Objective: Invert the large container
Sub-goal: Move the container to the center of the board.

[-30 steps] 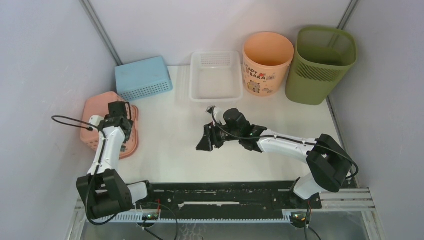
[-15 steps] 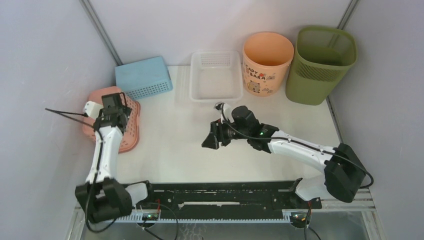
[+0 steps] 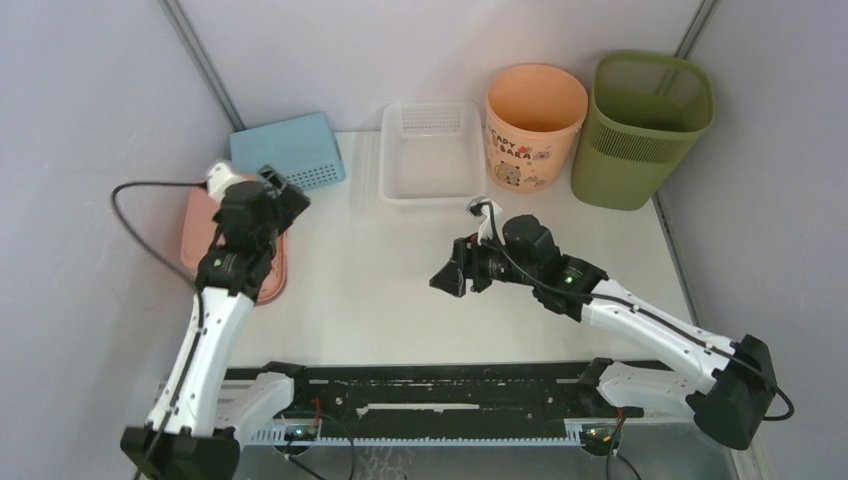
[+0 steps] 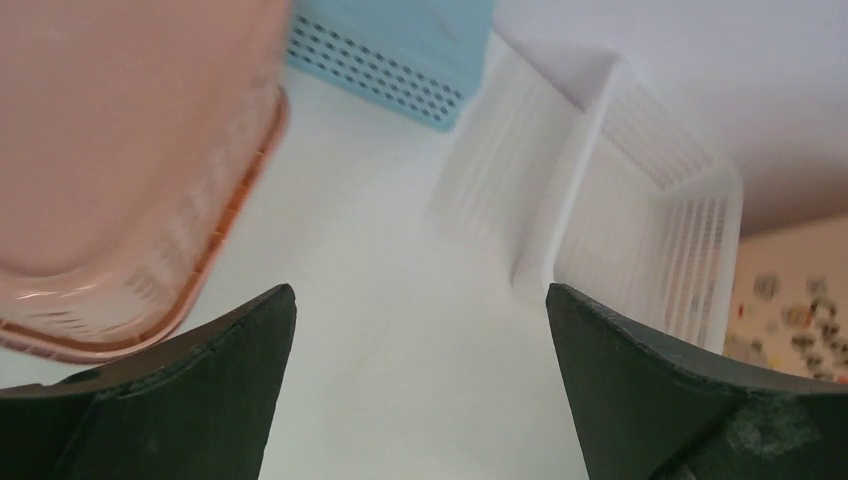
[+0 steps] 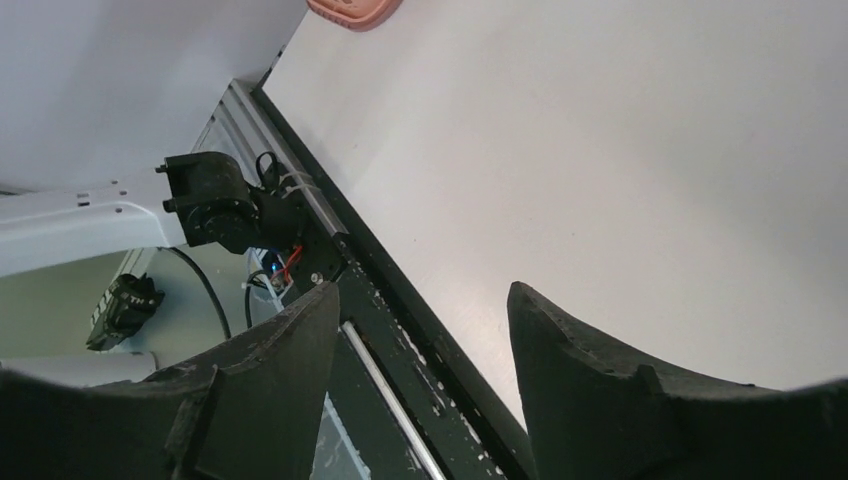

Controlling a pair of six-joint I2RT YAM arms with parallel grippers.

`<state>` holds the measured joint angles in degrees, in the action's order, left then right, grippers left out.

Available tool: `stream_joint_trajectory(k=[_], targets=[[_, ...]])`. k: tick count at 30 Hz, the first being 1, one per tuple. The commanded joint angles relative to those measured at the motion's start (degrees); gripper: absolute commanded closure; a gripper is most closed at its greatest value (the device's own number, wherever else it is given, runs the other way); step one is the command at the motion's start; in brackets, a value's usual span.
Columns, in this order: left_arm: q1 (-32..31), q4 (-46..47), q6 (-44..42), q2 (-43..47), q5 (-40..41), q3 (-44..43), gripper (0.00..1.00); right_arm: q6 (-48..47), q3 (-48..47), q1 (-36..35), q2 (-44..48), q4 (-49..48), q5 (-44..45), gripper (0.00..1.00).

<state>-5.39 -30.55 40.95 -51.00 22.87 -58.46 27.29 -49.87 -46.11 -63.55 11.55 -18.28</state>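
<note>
One large container (image 3: 628,168) lies upside down at the left of the counter (image 3: 360,290), mouth down, just beside one blue basket. Left end effector (image 4: 420,300) and right end effector (image 5: 425,300): both released, jaws spread, grasping nothing, well apart from the container.

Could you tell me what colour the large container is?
The large container is pink, clearest in the left wrist view.

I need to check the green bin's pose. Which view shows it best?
The top view: the green bin stands whole and upright, mouth up, right of the peach bucket. Neither wrist view shows it.
</note>
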Motion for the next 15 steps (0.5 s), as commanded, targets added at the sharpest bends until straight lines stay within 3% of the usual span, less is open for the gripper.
stream_joint_trajectory(k=[1, 9, 11, 12, 15], targets=[[-7.7, 2.5, -6.8, -5.5, -2.1, -5.6, 0.00, 0.9, 2.4, 0.4, 5.3, 2.5, 3.3, 0.28], [-20.7, 6.1, -9.0, -10.4, -4.0, -6.7, 0.00, 2.1, 7.6, 1.0, 11.6, 5.5, 6.7, 0.22], [-24.7, 7.1, -9.3, -10.7, -3.7, -4.8, 0.00, 2.7, 9.2, 1.1, 12.7, 6.0, 7.4, 0.16], [-26.5, 8.0, -9.2, -10.8, -3.9, -3.5, 0.00, 3.1, 10.2, 1.2, 13.3, 5.9, 7.6, 0.07], [-31.1, 9.6, -7.9, -10.8, -4.0, 0.6, 0.00, 4.7, 13.5, 1.2, 14.8, 4.6, 7.8, 0.02]])
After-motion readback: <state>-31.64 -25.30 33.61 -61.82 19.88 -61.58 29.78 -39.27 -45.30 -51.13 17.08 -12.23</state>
